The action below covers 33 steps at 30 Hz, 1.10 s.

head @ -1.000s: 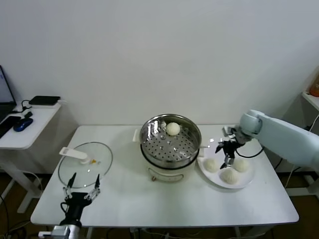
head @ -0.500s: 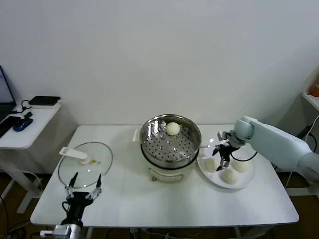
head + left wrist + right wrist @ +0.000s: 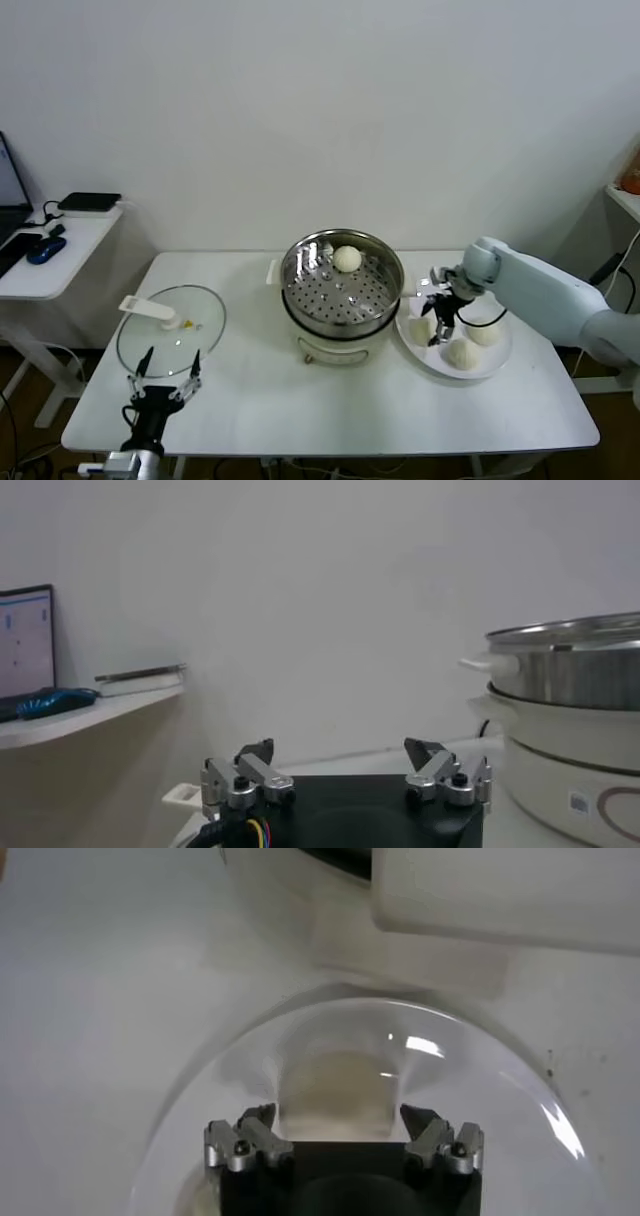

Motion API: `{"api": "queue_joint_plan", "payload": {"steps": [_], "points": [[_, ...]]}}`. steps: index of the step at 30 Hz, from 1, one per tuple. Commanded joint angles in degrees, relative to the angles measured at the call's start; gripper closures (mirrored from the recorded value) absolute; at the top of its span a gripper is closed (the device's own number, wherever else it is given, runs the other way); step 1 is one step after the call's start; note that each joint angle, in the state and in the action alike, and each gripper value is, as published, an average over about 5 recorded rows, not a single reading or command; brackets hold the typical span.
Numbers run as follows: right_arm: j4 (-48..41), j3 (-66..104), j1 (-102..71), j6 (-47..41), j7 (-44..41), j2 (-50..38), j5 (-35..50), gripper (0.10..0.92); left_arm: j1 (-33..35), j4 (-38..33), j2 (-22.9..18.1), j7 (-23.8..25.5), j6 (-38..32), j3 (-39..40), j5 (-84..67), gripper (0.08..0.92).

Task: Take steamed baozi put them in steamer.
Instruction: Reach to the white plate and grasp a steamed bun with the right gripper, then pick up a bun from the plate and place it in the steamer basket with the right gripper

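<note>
The right arm is reaching in from the right side of the table (image 3: 300, 420), its pale, smooth-shelled forearm angling down toward the flat white plate (image 3: 487, 366), with the right gripper (image 3: 437, 322) pointing downward over the plate's left part. Its dark fingers are standing wide apart, straddling the leftmost steamed baozi (image 3: 422, 330) without visibly pressing it; in the right wrist view the two metal-tipped fingers (image 3: 240, 1143) are framing the glossy curved plate rim (image 3: 200, 1078), and the bun is sitting between them. Two more round, creamy-white buns are lying on the plate, one toward the right (image 3: 484, 332) and one nearer the front edge (image 3: 461, 353), all smooth, matte and domed. A fourth bun (image 3: 347, 258) is resting on the perforated tray floor at the back of the steamer (image 3: 341, 318), a round pot of shiny stainless steel on a white base, standing at the middle of the table just left of the plate. The left arm is waiting low at the front left corner of the table, the left gripper (image 3: 165, 380) pointing forward with its fingers spread and holding nothing; the left wrist view is showing the same open gap (image 3: 345, 775). Just beyond it a round, transparent glass lid (image 3: 170, 345) with a white handle is lying flat on the matte white tabletop.
</note>
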Motion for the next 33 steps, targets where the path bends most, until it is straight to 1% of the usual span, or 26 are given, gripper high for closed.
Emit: {"api": "queue_joint_plan", "payload": {"steps": [1, 8, 19, 25, 33], "points": [[-0.76, 0.56, -0.39, 0.0, -0.26, 0.43, -0.27, 0.209, -0.11, 0.1, -0.06, -0.05, 0.09, 0.05, 0.07, 0.177], [-1.03, 0.86, -0.44, 0.09, -0.26, 0.03, -0.45, 0.263, -0.05, 0.31, -0.21, -0.07, -0.03, 0.21, 0.08, 0.177], [-0.69, 1.51, -0.68, 0.15, -0.3, 0.1, -0.25, 0.296, -0.03, 0.26, -0.24, -0.09, -0.08, 0.2, 0.06, 0.177], [-0.48, 1.54, -0.58, 0.29, -0.3, -0.17, -0.16, 0.332, 0.05, 0.27, -0.32, -0.12, -0.17, 0.2, 0.06, 0.177], [1.61, 1.24, 0.52, 0.12, -0.16, -2.13, 1.15, 0.355, 0.0, 0.06, -0.46, -0.12, -0.1, 0.22, 0.18, 0.177]]}}
